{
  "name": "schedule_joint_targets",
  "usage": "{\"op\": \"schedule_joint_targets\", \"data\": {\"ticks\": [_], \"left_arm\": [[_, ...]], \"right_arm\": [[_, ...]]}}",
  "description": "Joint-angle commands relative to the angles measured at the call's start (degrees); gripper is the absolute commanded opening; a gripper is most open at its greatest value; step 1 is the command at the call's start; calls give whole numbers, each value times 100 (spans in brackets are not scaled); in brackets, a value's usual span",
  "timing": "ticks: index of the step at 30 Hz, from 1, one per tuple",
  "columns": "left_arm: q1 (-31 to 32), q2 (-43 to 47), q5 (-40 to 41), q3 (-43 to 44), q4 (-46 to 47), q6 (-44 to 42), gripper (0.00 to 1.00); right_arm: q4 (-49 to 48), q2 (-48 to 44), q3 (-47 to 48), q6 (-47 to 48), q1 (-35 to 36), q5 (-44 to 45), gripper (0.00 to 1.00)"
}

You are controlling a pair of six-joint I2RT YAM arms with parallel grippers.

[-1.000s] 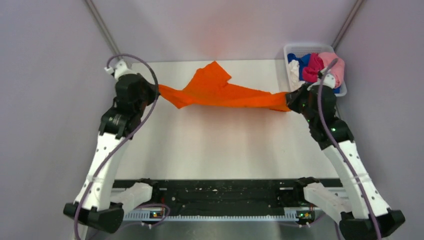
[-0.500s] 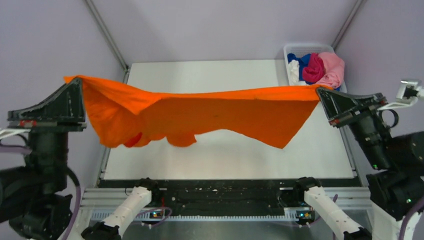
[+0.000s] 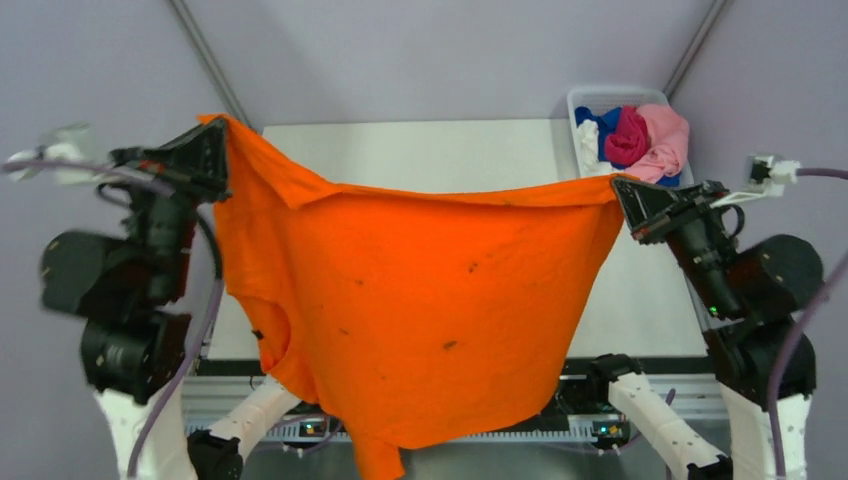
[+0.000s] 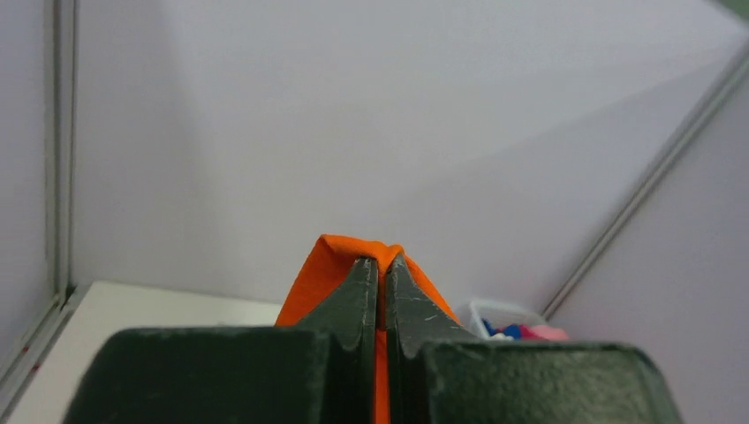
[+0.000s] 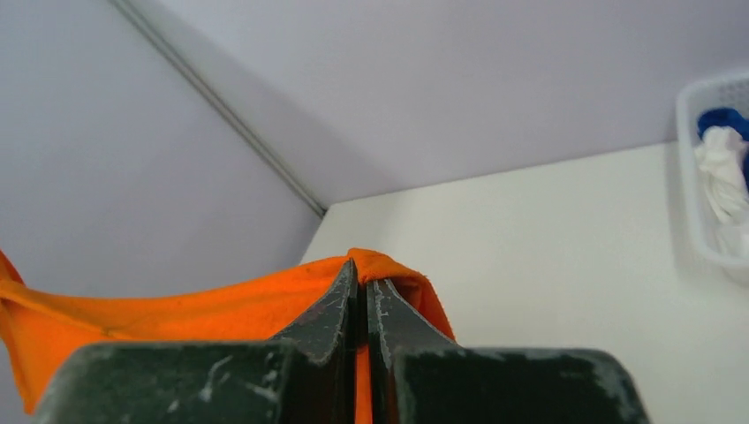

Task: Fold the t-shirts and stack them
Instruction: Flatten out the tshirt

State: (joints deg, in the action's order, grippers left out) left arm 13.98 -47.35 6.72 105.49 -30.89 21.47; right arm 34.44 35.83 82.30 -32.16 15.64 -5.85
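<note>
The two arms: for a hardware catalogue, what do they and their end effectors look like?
The left arm and right arm have black joints, white lower links and purple cables. The left end effector and right end effector are black tapered wedges, scuffed pale.

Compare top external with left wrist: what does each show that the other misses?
Only top external: the orange t-shirt hanging spread between both arms, and the right gripper shut on its corner. Only left wrist: the left gripper close up, jaws pinched on a fold of cloth. Both: orange cloth, the white bin holding other shirts, the table.
</note>
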Motion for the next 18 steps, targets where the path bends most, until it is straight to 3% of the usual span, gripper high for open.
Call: {"op": "schedule_joint_targets", "data": {"ticks": [1,8,13,14,15,17,18], "left_arm": [[0,-742,796,-1017,654,-182,0],[-20,-2655,1628,-2341,1521,-252,4],[-202,-5301,1527,-1502,1297,-109,5],[-235,-5914,1513,-990,1027,-92,10],[-276,-6520,1517,-328,604,-15,23],[-343,-7639,1531,1136,-438,139,61],[-357,-8003,1526,1706,-837,180,70]], "right_arm": [[-307,497,-692,-104,37,1012,0],[-1245,2019,-2301,-359,-11,2299,0],[-2287,4122,-2600,-512,-600,2028,1],[-2385,4566,-2456,-517,-681,1991,9],[-2409,5007,-2245,-473,-732,1929,18],[-2226,5618,-1708,-319,-753,1792,40],[-2124,5792,-1476,-278,-755,1788,49]]}}
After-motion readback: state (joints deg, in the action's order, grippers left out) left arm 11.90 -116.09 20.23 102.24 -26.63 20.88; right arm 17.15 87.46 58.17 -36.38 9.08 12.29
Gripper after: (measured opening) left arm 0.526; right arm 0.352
